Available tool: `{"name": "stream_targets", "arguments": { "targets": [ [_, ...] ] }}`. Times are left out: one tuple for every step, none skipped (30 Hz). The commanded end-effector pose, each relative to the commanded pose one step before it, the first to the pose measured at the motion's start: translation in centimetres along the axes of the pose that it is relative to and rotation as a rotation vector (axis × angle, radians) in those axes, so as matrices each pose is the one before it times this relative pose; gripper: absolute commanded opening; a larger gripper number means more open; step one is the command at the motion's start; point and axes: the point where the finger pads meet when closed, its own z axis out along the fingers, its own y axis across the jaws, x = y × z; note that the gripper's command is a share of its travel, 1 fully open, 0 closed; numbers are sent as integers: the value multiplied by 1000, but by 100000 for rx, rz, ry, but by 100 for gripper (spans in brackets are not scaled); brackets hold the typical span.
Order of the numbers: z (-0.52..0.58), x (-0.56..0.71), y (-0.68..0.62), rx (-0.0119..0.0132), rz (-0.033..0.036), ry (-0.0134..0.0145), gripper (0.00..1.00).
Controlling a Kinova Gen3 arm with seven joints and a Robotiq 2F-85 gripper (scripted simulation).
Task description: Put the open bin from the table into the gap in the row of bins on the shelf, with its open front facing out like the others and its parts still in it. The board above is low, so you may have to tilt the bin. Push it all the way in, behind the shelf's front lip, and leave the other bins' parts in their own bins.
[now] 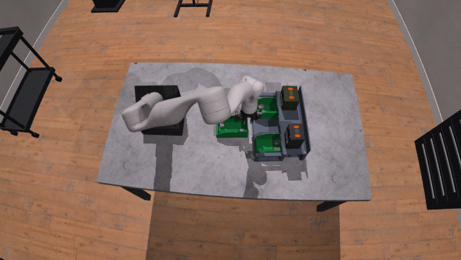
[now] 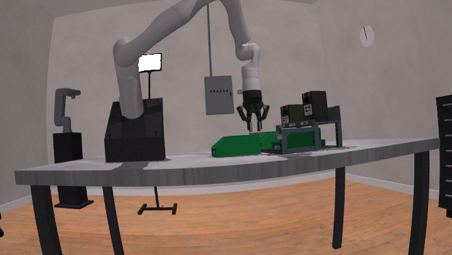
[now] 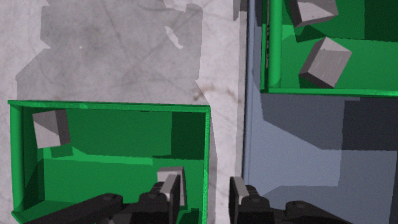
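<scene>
The open green bin (image 1: 235, 133) (image 2: 237, 146) (image 3: 110, 132) stands flat on the table in front of the shelf. Two grey parts show in it in the wrist view, one at the far left (image 3: 46, 130) and one near its right wall (image 3: 170, 175). My gripper (image 2: 255, 127) (image 3: 204, 191) is partly open and empty, pointing down above the bin's shelf-side wall, not touching it. The shelf (image 1: 266, 158) (image 2: 283, 142) (image 3: 300, 160) holds a green bin (image 1: 273, 103) (image 3: 370, 67) and another green bin (image 1: 265, 141), with an empty gap (image 1: 266, 124) between them. Both hold grey parts.
On the shelf's upper board (image 1: 289, 116) stand an olive box (image 1: 289, 100) (image 2: 295, 113) and a dark grey box (image 1: 295, 138) (image 2: 317, 105). The board covers the back of the row. The black robot base (image 1: 164, 129) (image 2: 134, 142) is at the table's left.
</scene>
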Motion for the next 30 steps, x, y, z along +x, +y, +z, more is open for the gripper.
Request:
{"name": "stream_targets", "arguments": {
  "targets": [
    [-61,51,56,-171,-22,90,39],
    [0,0,0,0,0,0,39],
    [0,0,0,0,0,0,39],
    [0,0,0,0,0,0,39],
    [0,0,0,0,0,0,39],
    [0,0,0,0,0,0,39],
    [0,0,0,0,0,0,39],
    [0,0,0,0,0,0,39],
    [197,-3,5,-5,2,1,39],
    [200,-2,2,1,0,-1,39],
    [200,-2,2,1,0,-1,39],
    [200,-2,2,1,0,-1,39],
    [200,-2,2,1,0,-1,39],
    [0,0,0,0,0,0,39],
    [0,0,0,0,0,0,39],
    [0,0,0,0,0,0,39],
    [0,0,0,0,0,0,39],
    [0,0,0,0,0,0,39],
    [0,0,0,0,0,0,39],
    [0,0,0,0,0,0,39],
    [0,0,0,0,0,0,39],
    [0,0,0,0,0,0,39],
    [0,0,0,0,0,0,39],
    [0,0,0,0,0,0,39],
    [0,0,0,0,0,0,39],
    [197,-3,4,-5,2,1,39],
    [200,-2,2,1,0,-1,39],
    [200,-2,2,1,0,-1,39],
    [200,-2,2,1,0,-1,39],
    [200,-2,2,1,0,-1,39]
  ]
}}
